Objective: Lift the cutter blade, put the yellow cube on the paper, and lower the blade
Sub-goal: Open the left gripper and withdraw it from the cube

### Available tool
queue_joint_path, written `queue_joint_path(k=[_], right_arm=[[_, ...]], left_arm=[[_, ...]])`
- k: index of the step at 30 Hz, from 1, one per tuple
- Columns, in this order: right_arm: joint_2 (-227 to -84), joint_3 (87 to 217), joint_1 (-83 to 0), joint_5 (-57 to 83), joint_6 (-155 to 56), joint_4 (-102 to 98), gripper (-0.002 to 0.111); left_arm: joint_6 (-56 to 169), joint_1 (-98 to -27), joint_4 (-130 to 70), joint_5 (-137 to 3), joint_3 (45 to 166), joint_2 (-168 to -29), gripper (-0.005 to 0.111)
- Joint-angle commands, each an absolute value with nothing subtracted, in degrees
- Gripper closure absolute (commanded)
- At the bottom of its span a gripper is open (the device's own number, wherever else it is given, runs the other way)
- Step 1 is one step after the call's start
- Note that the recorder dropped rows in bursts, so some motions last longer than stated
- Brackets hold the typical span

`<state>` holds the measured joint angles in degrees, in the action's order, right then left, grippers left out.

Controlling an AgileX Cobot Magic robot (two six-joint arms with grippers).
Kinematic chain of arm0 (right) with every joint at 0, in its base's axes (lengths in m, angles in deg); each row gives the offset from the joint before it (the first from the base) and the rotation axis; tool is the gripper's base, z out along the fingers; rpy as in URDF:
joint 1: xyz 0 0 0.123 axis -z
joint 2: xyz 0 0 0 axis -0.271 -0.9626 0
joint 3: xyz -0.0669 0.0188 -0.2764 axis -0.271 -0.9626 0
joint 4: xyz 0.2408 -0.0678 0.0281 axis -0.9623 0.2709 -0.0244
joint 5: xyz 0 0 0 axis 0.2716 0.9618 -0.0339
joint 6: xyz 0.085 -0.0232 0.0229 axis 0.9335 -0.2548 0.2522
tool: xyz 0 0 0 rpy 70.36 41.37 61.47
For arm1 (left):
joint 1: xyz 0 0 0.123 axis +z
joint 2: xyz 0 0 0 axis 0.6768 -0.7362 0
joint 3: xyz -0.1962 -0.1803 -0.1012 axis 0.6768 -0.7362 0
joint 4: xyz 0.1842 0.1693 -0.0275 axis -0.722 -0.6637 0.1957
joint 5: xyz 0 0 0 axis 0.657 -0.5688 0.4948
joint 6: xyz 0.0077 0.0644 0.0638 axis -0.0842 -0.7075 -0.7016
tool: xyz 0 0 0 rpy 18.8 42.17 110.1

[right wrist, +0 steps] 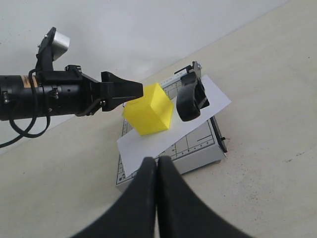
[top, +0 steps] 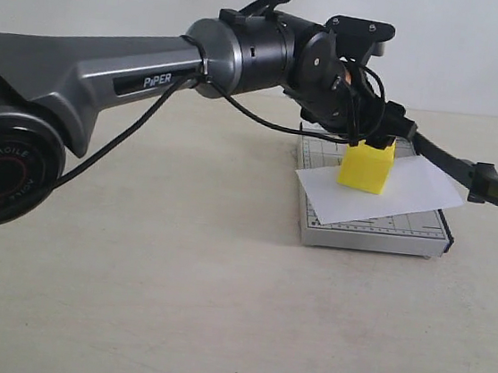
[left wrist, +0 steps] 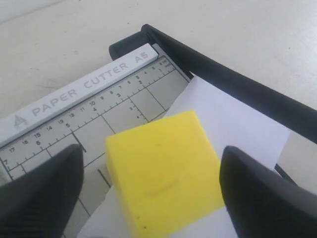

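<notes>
Left end effector [top: 372, 145] is over the paper trimmer [top: 378, 235] and straddles the yellow cube [top: 365, 166] from above. In the left wrist view the end effector [left wrist: 151, 156] is released: the fingers [left wrist: 44, 193] are spread wider than the cube [left wrist: 163, 183]. There's a clear gap on one side; the other finger is close to the cube face and I can't tell if it touches. The cube looks seated on the paper [top: 419, 190], roughly mid-sheet, near the hinge end of the board. The paper lies skewed across the grey gridded base, with one corner overhanging the blade-side edge. The cutter blade [top: 450, 160] is raised, angling up off the base and out to the right in the exterior view, with its thick handle end in the air, clear of the table [top: 173, 304]. In the left wrist view the blade [left wrist: 237, 84] runs just past the far edge of the paper [left wrist: 233, 119], and "PAPER CUTTER A5" is printed on the trimmer rail [left wrist: 74, 94]. Right end effector [right wrist: 157, 159] is clenched, fingers pressed together with nothing between them, hanging back from the trimmer [right wrist: 198, 148] and well apart from the cube [right wrist: 148, 109]. From there the blade handle [right wrist: 190, 96] shows end-on above the paper [right wrist: 148, 144], with nothing gripping it.
</notes>
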<state>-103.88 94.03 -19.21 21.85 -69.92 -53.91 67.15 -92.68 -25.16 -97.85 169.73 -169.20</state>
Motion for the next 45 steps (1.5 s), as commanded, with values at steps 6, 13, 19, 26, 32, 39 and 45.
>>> queue_joint_path(k=[6,13,19,26,32,39,45], right_arm=[[-103.71,93.93,-19.30,21.72,-70.28,-53.82,0.108],[-103.71,93.93,-19.30,21.72,-70.28,-53.82,0.108],[-103.71,93.93,-19.30,21.36,-70.28,-53.82,0.108],[-103.71,93.93,-19.30,21.58,-70.28,-53.82,0.108],[-103.71,93.93,-19.30,21.60,-70.42,-53.82,0.108],[-103.71,93.93,-19.30,21.71,-73.60,-53.44,0.108],[-103.71,93.93,-19.30,22.13,-73.69,-53.44,0.108]], left_arm=[[65.65,-93.05,-24.76,-97.69,170.16,-167.31,0.034],[65.65,-92.55,-25.27,-103.53,170.16,-161.27,0.046],[65.20,-89.47,-25.31,-108.04,170.16,-155.03,0.082],[63.26,-85.13,-25.84,-115.14,169.53,-147.06,0.102],[63.56,-83.81,-27.39,-111.35,160.82,-138.06,0.102],[64.91,-83.81,-28.84,-97.62,136.71,-121.62,0.102],[68.85,-83.81,-28.84,-79.11,110.98,-102.78,0.102]])
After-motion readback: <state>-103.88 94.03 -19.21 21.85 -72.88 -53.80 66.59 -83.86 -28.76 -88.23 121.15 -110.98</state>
